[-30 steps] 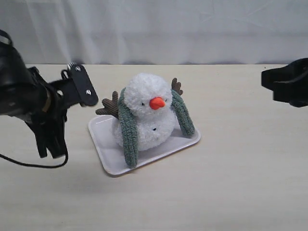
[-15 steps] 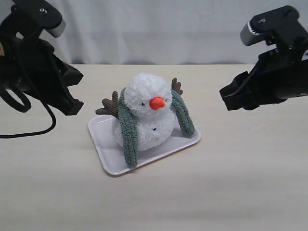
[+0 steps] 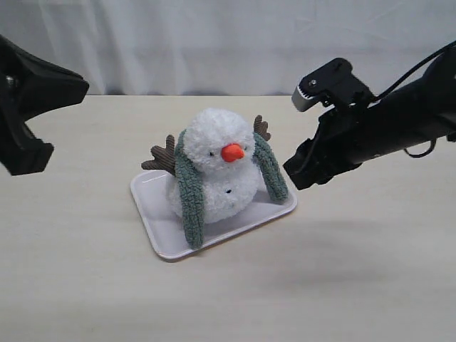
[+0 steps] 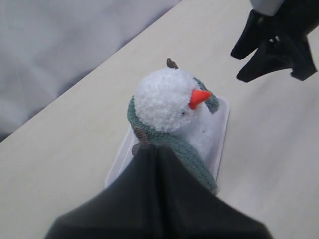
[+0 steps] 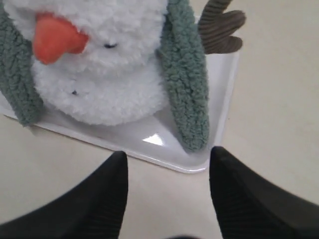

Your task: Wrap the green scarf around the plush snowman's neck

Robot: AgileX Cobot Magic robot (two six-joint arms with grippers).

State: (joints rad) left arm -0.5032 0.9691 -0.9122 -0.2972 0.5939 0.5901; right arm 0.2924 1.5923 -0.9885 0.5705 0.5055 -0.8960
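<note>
Scarf (image 3: 191, 199) judged soft, limp, light; I would pinch a hanging end.
My right hand (image 5: 168, 155) spread near the right-of-frame end; left hand (image 4: 151, 155) pressed together.

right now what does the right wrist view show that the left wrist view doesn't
Only the right wrist view: one end of the green scarf reaching down to the white tray near its corner, and a black body button. Only the left wrist view: the scarf running behind the plush snowman's head, the shut left gripper, the grey backdrop. Both: snowman, orange nose, scarf, tray, table, the open right gripper.
</note>
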